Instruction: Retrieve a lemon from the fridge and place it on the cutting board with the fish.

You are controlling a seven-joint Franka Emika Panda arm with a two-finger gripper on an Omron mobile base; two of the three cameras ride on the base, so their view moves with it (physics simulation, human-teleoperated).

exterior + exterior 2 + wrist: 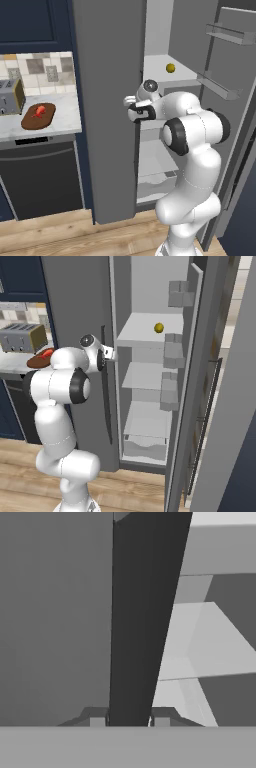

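Observation:
The fridge has its right door swung open and its left door closed. The lemon sits on an upper pale shelf inside. My gripper is at the inner edge of the left door, well below and left of the lemon. In the hand view my gripper is shut on the dark vertical door handle, which fills the gap between the jaws. The cutting board lies on the counter to the left with the fish on it.
A toaster stands behind the board on the marble counter. A dark dishwasher front sits below. The open right door carries racks. Lower fridge shelves and a drawer are in view.

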